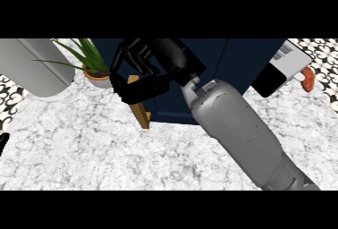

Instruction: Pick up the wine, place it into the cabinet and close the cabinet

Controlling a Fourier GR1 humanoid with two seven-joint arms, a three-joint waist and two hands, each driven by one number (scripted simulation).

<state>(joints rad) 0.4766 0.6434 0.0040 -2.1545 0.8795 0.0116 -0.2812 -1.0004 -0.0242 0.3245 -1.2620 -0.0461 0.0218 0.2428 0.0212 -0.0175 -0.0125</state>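
Wine unseen, perhaps inside cabinet (231, 62) at worktop's far edge. Right robot hand (162, 56) at door edge (140, 112); open or closed, cannot tell. Risk: hand slips off, door left ajar.

A grey-veined marble surface (86, 152) is seen, with a potted plant (98, 74) set at its far left; black-and-white patterned tiling (322, 50) is shown beyond.

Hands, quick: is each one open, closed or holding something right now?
Left hand: only a sliver at the view's left edge; cannot be told.
Right hand: at the edge of the cabinet door; cannot be told.
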